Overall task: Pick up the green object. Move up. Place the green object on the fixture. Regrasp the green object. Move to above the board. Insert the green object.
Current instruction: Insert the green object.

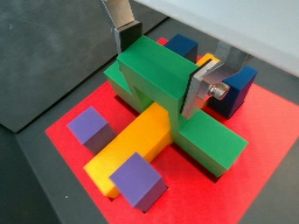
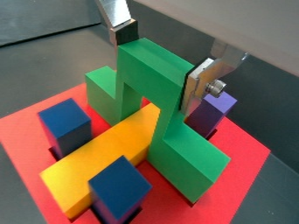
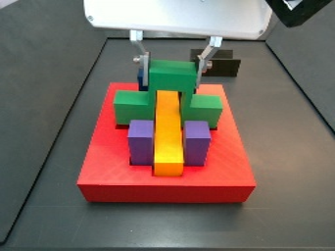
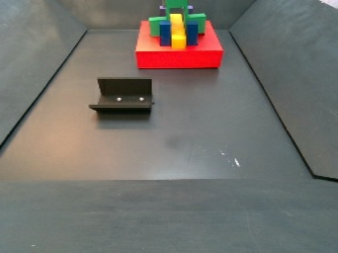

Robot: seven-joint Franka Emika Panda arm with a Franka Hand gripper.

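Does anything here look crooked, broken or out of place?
Nothing stands out. The bright green bridge-shaped piece sits squarely across the long yellow bar on the red board, the gripper at its top, jaws flanking it.

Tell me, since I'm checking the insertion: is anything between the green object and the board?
Nothing visible blocks it. The green object, between the gripper's fingers, straddles the yellow bar, both feet down at the board.

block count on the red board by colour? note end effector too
green object: 1, straddling the yellow bar, end effector around its top
yellow bar: 1
blue blocks: 2
purple blocks: 2
total: 6 on the board
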